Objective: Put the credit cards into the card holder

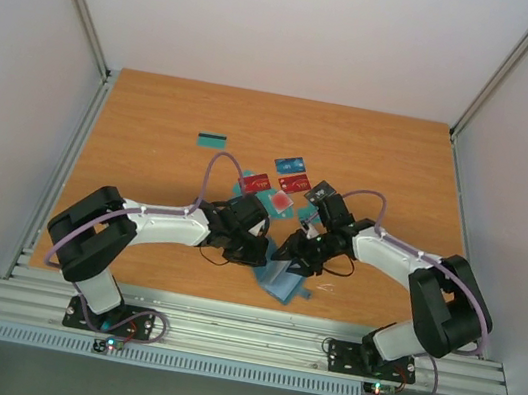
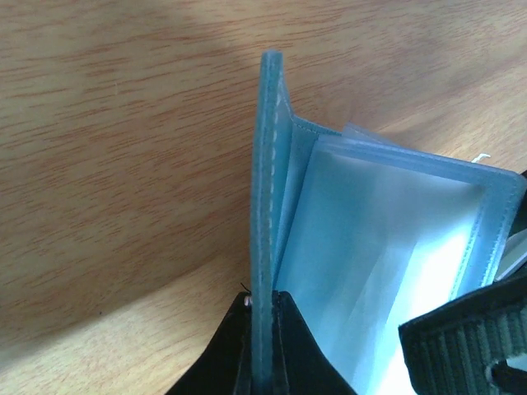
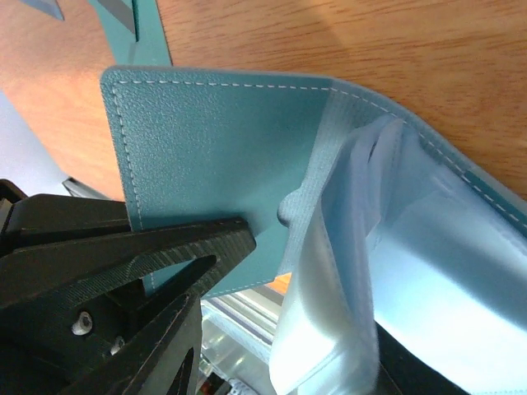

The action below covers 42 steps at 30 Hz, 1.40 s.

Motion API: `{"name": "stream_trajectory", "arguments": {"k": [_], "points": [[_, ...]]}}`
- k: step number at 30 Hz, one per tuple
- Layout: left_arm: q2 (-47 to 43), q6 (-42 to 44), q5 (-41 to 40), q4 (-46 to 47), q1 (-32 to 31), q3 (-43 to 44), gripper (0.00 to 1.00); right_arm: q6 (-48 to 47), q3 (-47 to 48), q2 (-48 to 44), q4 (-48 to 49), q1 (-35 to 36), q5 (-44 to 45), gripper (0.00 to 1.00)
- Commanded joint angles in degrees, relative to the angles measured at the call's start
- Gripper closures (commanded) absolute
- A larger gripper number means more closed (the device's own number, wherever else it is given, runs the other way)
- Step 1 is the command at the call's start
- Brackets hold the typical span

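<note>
No word, number or brand can be read in any of the three views. From the top camera, the two small flat red cards (image 1: 254,183) and the small flat blue card (image 1: 291,165) beside them carry pale specks of print, far too small to make out. Close up in the right wrist view, the grained dull-teal folding card holder (image 3: 214,156) shows plain white stitching along its edge, with no lettering to read.

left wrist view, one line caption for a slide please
Left gripper clamped on the teal cover of the open card holder, seen edge-on, clear sleeves fanning to the right, wooden table behind.
</note>
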Motion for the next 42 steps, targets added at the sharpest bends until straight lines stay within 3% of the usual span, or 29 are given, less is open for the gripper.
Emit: {"name": "stream_trajectory", "arguments": {"k": [1,8,16,42], "points": [[0.0,0.9,0.8,1.9,-0.1,-0.4,1.0,-0.6,2.0,0.6,-1.6,0.5,0.0,0.57],[-0.5,1.2,0.4,0.8,-0.1,-0.3,1.0,-5.7,4.1,-4.8,-13.8,0.5,6.5,0.55],[-0.1,1.6,0.3,0.3,-0.1,0.4,1.0,-3.4,2.1,-11.3,-15.3,0.6,5.2,0.53],[0.0,0.6,0.9,1.7,-0.1,-0.8,1.0,0.4,-3.5,-2.0,-1.6,1.5,0.4,0.53]]}}
